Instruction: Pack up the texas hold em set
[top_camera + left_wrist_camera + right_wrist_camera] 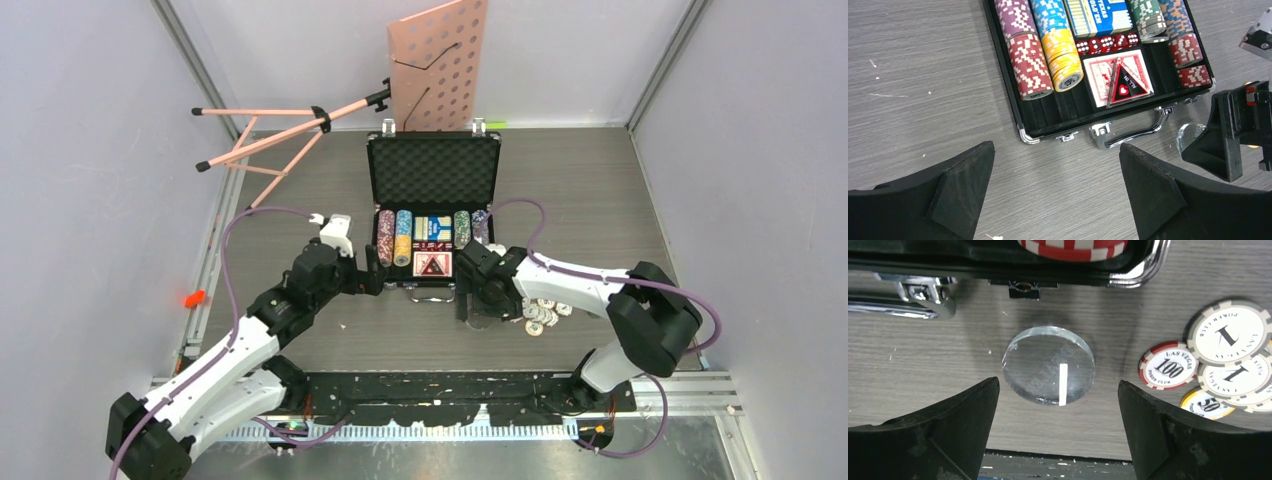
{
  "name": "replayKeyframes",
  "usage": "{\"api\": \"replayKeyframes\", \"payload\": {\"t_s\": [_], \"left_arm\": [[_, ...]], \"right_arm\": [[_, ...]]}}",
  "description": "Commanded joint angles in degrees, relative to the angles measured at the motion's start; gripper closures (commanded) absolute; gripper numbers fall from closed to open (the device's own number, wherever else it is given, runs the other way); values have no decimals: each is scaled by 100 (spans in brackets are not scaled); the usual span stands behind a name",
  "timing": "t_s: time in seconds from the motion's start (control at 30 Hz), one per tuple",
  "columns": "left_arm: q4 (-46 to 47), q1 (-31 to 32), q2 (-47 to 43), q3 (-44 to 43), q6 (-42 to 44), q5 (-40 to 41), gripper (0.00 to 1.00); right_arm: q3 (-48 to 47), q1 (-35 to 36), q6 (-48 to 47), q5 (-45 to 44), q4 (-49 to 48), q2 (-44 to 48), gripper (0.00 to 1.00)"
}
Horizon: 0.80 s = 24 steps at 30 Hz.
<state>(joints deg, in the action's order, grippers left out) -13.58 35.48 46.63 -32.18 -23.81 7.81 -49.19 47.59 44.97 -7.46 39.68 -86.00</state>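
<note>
- sitting open on the table [600, 200], the black case [432, 172] has its lid up, with chip rows [1028, 55], a card box [1100, 15] and red dice [1108, 43] inside.
- and the claws?
- the left claw [1055, 185] is spread wide over bare table, just in front of the case's left front corner, holding nothing. the right claw [1058, 432] is spread too, with a clear round disc [1048, 365] lying flat just ahead of its gap, untouched, near the handle [898, 295].
- anything else out?
- loose chips [1218, 360] lie just right of that disc.
</note>
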Motion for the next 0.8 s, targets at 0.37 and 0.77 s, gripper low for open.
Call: {"api": "replayKeyframes", "payload": {"t_s": [0.37, 0.77], "left_arm": [[91, -15, -1057, 873, 57, 734, 0], [492, -17, -1232, 1461, -27, 829, 0]], "right_arm": [[-399, 39, -231, -79, -210, -489, 35], [-856, 48, -455, 205, 976, 504, 47]]}}
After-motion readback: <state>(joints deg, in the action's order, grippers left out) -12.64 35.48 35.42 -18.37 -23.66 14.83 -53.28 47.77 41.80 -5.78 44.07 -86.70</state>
